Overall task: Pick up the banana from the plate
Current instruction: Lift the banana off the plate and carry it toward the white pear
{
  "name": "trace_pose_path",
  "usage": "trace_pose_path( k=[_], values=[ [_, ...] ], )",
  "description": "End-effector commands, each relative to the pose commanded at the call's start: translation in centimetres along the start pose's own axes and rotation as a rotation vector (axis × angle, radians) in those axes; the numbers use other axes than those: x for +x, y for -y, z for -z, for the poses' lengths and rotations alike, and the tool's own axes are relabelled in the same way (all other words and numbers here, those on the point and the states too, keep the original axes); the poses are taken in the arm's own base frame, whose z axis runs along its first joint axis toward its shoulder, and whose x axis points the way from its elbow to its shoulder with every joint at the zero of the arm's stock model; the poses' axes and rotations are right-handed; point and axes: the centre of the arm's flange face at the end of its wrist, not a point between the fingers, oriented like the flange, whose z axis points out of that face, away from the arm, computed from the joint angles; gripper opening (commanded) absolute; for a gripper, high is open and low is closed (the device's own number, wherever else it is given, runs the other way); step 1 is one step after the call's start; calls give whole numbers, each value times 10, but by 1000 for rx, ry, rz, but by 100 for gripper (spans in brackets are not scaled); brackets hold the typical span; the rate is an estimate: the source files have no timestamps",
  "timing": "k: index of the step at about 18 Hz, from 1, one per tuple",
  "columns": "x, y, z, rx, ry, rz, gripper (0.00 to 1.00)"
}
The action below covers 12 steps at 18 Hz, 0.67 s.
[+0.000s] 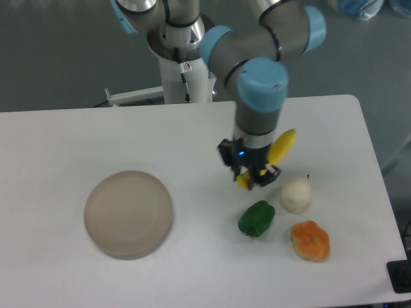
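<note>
Gripper (252, 178) is hanging over the right side, crowded: green pepper (257, 218) just below it, white item (296, 195) just beside, orange item (311, 240) near those. Plate (128, 213) is sitting well apart left, open tabletop (77, 141) lying around it.

Yellow banana (282, 147) tilted, well apart from the bare beige plate (128, 214).

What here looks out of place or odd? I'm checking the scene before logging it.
The banana is not on the plate: it sits tilted in the gripper at the table's right side, near the green pepper and white item. The plate is bare. Nothing looks spilled or damaged.
</note>
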Motion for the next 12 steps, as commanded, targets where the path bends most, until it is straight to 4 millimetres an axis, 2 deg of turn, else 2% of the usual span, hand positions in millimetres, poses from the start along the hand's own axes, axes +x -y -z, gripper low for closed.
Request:
trace_pose_path(
  k=[3, 4, 7, 12],
  values=[
    [-12, -21, -1, -5, 0, -55, 0],
    [-13, -22, -1, -6, -1, -83, 0],
    [-22, -18, -24, -8, -30, -143, 0],
    [-22, -16, -24, -7, -31, -142, 0]
  ],
)
